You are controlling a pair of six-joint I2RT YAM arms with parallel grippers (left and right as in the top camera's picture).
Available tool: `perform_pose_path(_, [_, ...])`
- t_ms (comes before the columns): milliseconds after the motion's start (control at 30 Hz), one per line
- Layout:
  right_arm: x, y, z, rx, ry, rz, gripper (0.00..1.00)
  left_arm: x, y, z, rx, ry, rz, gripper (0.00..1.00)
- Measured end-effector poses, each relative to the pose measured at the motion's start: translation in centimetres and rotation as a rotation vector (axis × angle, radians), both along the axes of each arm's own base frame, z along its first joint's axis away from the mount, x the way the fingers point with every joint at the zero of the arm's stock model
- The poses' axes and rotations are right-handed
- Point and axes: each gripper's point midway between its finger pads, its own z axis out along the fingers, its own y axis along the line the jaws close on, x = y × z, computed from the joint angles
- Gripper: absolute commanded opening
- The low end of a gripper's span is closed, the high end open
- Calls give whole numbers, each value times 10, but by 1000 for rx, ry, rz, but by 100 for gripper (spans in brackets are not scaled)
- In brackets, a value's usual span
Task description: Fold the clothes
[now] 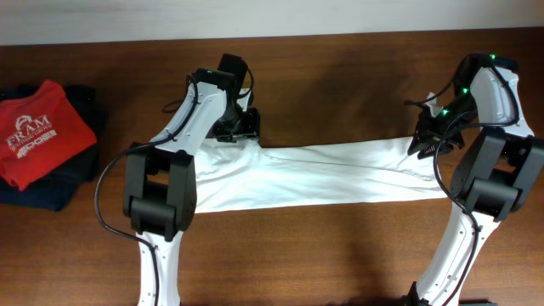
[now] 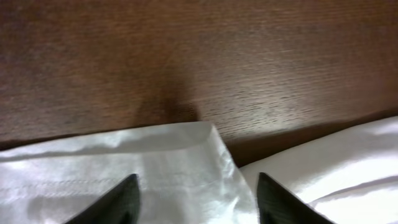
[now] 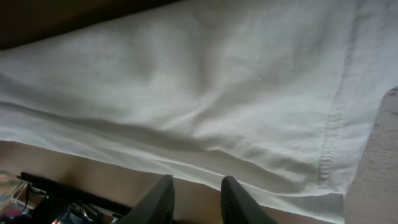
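**A:** What sits at the far left of the surface [image 1: 340,85]?

**B:** A red shirt [image 1: 42,132] with white lettering, lying on top of a dark folded garment [image 1: 47,197]. Both are well apart from the arms.

**A:** And the left claw [image 1: 240,127]?

**B:** It hangs over the left end of the white T-shirt [image 1: 323,174], at the far edge of the cloth. In the left wrist view its fingers [image 2: 123,204] stand wide apart, low over the fabric. A hemmed corner of the shirt lies flat between them and just ahead. Nothing is pinched.

**A:** How does the T-shirt itself lie?

**B:** It is folded into a long, narrow band running side to side across the middle of the surface, from one arm to the other. Just right of the left claw the far edge steps, where one layer ends beside another, and a sliver of bare wood shows in the gap.

**A:** And the right claw [image 1: 425,140]?

**B:** It is at the right end of the band, also on the far edge. In the right wrist view its fingers [image 3: 158,205] stand only a narrow gap apart, with nothing between them. The cloth spreads out ahead of the tips, and a stitched hem runs down its right side. I cannot tell whether the tips touch the fabric.
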Motion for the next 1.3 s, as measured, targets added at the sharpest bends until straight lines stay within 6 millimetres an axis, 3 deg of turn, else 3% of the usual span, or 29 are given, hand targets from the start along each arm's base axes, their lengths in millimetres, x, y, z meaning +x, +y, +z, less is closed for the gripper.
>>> perform_pose_path(67, [0, 0, -1, 0, -1, 0, 29, -1, -2, -2, 1, 3, -4, 7])
perform_pose_path(100, [0, 0, -1, -1, -2, 0, 29, -1, -1, -5, 3, 9, -3, 1])
perform_pose_path(200, [1, 0, -1, -1, -3, 0, 29, -3, -1, -15, 10, 32, -3, 1])
perform_pose_path(300, [1, -1, -2, -7, -3, 2, 29, -10, 4, -8, 22, 70, 3, 1])
perform_pose_path(367, [0, -3, -3, -16, -2, 4, 29, -8, 10, 13, 28, 89, 16, 0])
perform_pose_path(467, [-1, -4, -4, -23, 2, 8, 29, -6, 17, 61, 26, 89, 33, 1])
perform_pose_path(533, [-1, -4, -4, -25, 3, 9, 29, -35, 20, 69, 60, 196, 19, 0])
perform_pose_path(667, [-1, -4, -4, -25, 2, 9, 29, -66, 2, 73, 95, 279, -43, 0])
perform_pose_path(767, [-1, -4, -4, -25, 3, 9, 29, -81, -22, 70, 110, 287, -112, 1])
perform_pose_path(867, [-6, -7, -3, -45, 30, 11, 29, -102, -32, 58, 140, 343, -157, 1])
perform_pose_path(1000, [-18, -16, -6, -110, 97, 2, 29, -129, -10, 32, 231, 465, -161, 1])
perform_pose_path(1200, [-40, -19, -38, -150, 169, 7, 29, -147, 37, 7, 425, 546, -126, 1])
perform_pose_path(1233, [-45, -20, -46, -170, 188, 1, 29, -145, 42, 5, 436, 540, -113, 21])
perform_pose_path(1300, [-52, -24, -50, -201, 218, -7, 29, -143, 46, 3, 445, 533, -104, 27])
